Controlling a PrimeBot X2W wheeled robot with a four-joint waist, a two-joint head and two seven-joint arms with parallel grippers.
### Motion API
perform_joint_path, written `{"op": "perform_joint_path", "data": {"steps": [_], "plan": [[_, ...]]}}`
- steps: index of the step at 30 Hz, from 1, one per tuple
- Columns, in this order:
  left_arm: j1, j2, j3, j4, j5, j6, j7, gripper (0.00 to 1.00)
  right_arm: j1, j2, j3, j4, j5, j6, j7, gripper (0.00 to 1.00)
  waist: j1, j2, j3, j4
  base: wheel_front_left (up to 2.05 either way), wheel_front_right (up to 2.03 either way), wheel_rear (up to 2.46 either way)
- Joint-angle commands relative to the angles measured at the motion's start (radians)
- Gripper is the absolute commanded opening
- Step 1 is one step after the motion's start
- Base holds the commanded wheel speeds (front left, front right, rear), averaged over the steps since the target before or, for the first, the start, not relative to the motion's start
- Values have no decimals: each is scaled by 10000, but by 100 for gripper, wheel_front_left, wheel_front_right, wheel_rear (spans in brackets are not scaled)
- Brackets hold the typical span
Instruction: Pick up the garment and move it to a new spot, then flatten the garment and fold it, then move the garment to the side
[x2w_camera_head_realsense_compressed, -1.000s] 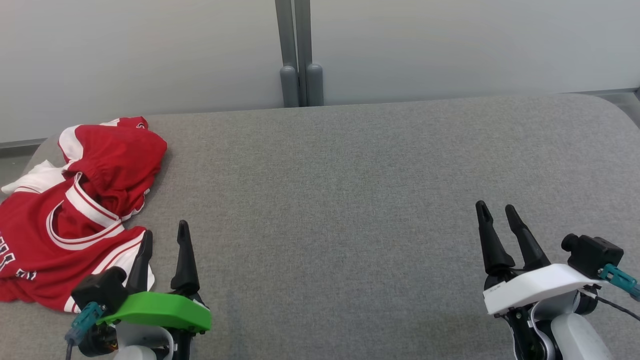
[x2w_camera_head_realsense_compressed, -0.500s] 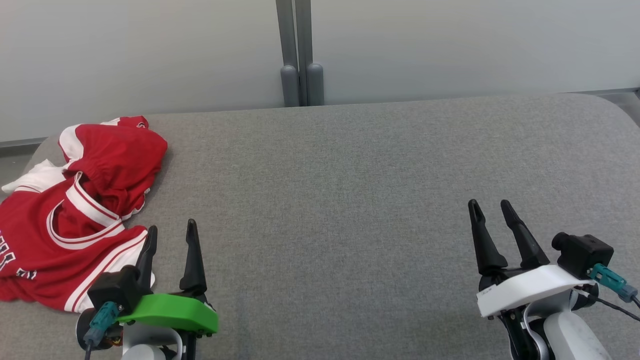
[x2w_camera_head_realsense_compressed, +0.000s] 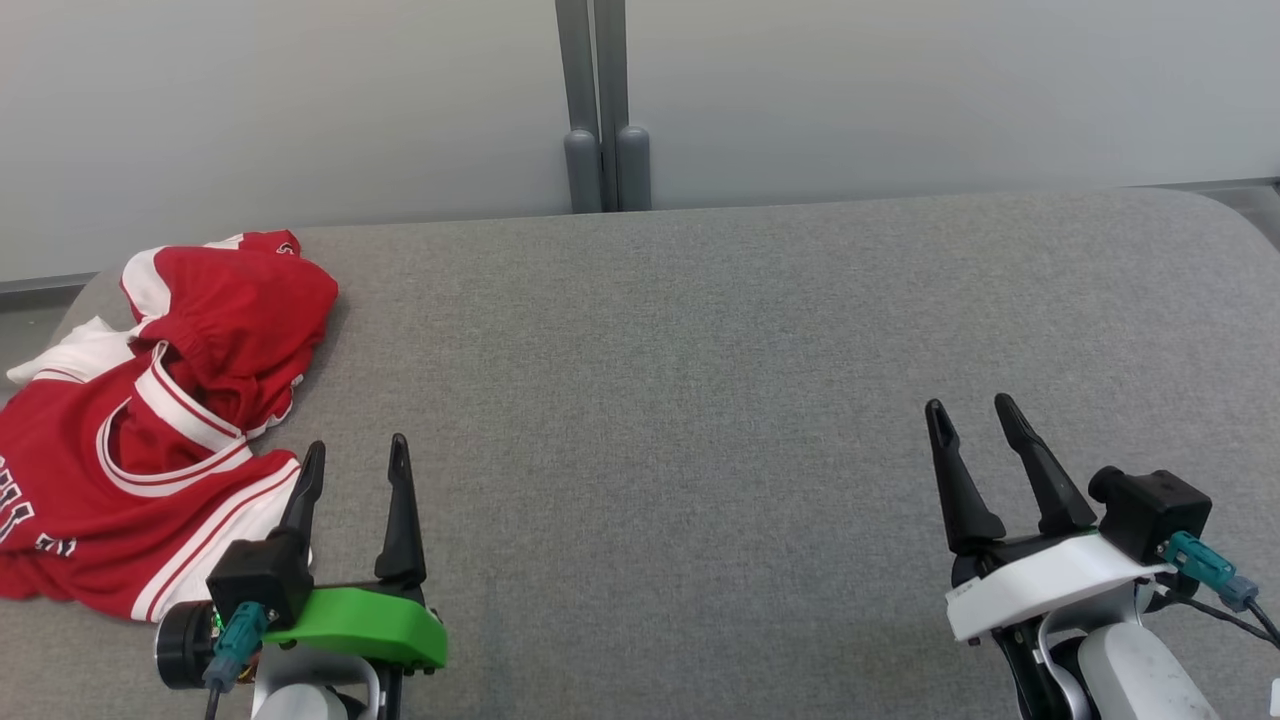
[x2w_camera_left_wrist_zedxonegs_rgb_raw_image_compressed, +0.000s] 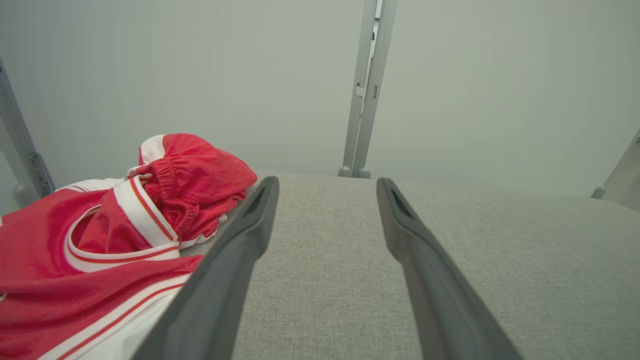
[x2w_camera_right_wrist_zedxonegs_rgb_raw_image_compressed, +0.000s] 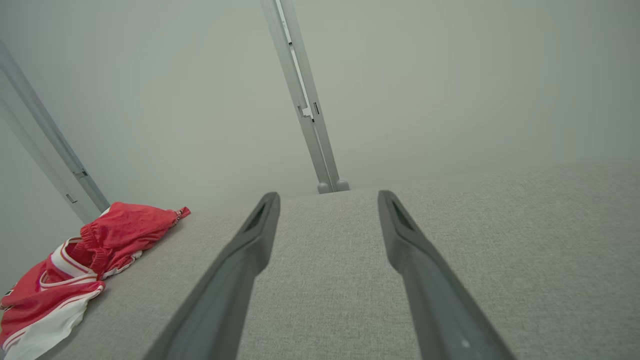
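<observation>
Since the earlier frame, the left end effector (x2w_camera_head_realsense_compressed: 357, 442) has been shifted rightward, toward the middle of the table (x2w_camera_head_realsense_compressed: 700, 330), and the right end effector (x2w_camera_head_realsense_compressed: 968, 400) has been drawn slightly leftward. Both are held open above the grey surface, with nothing gripped. The red-and-white garment (x2w_camera_head_realsense_compressed: 150, 430) is seen crumpled at the table's left edge, just beside the left end effector.

Head view downward, wrist views low, forward, sharing garment (x2w_camera_head_realsense_compressed: 160, 420)

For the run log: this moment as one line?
garment: crumpled, unheld, left end of grey surface | left gripper: open, beside it | right gripper: open, empty
</observation>
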Motion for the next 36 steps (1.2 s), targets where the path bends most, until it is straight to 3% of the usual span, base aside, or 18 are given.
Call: {"op": "perform_joint_path", "data": {"steps": [1, 19, 36], "plan": [[-167, 74, -40, 5, 236, 52, -85, 100, -157, -41, 34, -92, -230, 3, -100, 100, 0, 0, -2, 3, 0, 0, 0], [-130, 81, -231, 47, 1268, 180, -417, 100, -162, -119, 297, -83, -1202, 4, -424, 100, 0, 0, -12, 23, 0, 0, 0], [-133, 80, -213, 196, 1166, 72, -386, 100, -125, -52, 346, 50, -1084, 2, -417, 100, 0, 0, -23, -9, 0, 0, 0]]}}
